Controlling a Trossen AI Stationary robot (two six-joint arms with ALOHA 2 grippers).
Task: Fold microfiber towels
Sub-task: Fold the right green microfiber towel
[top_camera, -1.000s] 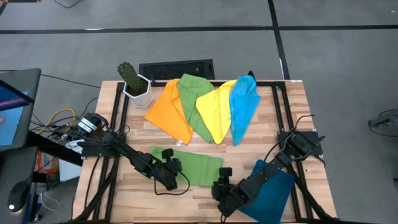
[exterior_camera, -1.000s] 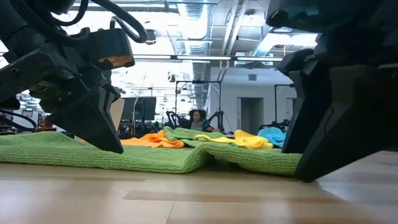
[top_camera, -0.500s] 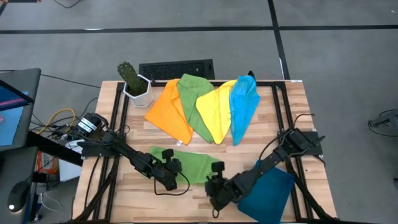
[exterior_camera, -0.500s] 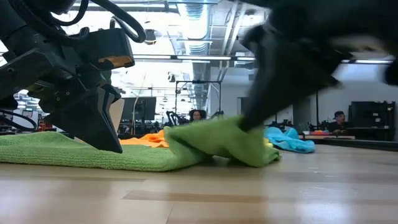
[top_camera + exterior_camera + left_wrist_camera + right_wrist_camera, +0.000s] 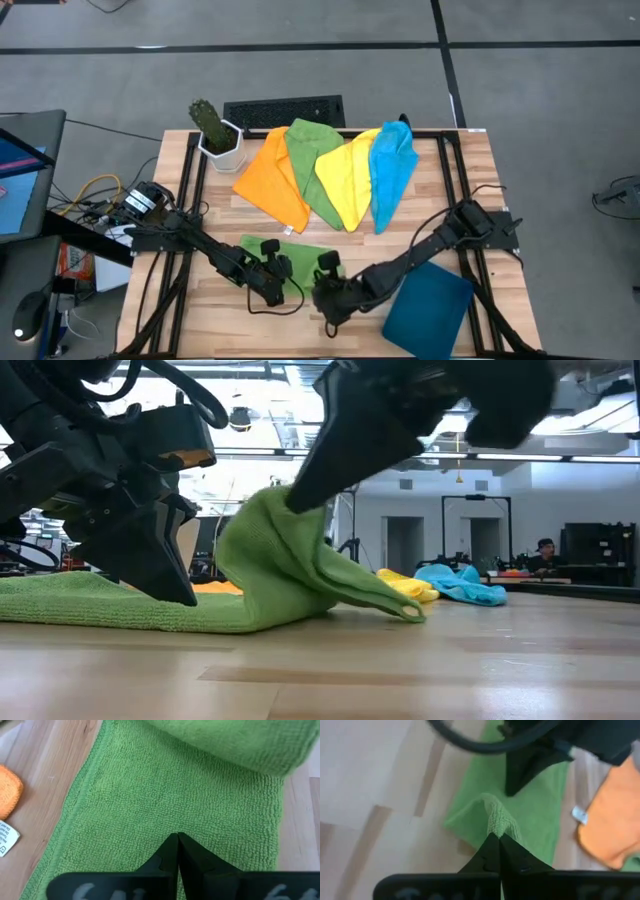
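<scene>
A green microfiber towel point(image 5: 288, 252) lies on the near part of the table. My left gripper point(image 5: 272, 290) is shut, its tips down on the towel's left half point(image 5: 150, 805). My right gripper point(image 5: 297, 498) is shut on the towel's right end, raised above the table just right of the left gripper. Orange point(image 5: 270, 178), green point(image 5: 310, 165), yellow point(image 5: 345, 178) and bright blue point(image 5: 392, 170) towels lie fanned out and overlapping along the far side. My left gripper presses its shut fingertips point(image 5: 178, 841) down on the flat green towel, slanting down from the table's left. The towel lies spread on the wood under them. My right gripper pinches the towel's bunched right end point(image 5: 495, 822) between its two fingers, slanting down from the table's right. That end is lifted point(image 5: 265, 510) and arches over; a loose flap point(image 5: 395, 605) trails down to the table, and the left part stays flat.
A dark teal tray point(image 5: 432, 312) lies at the near right corner under my right arm. A potted cactus point(image 5: 215, 135) stands at the far left corner. A white label point(image 5: 6, 842) and an orange towel's corner point(image 5: 7, 792) lie beside the green towel.
My right gripper has shut on the green towel's right end and carried it up and toward the table's left, rolling as it went. That end has risen off the table and arches over toward the left half, which stays flat under my still left gripper.
</scene>
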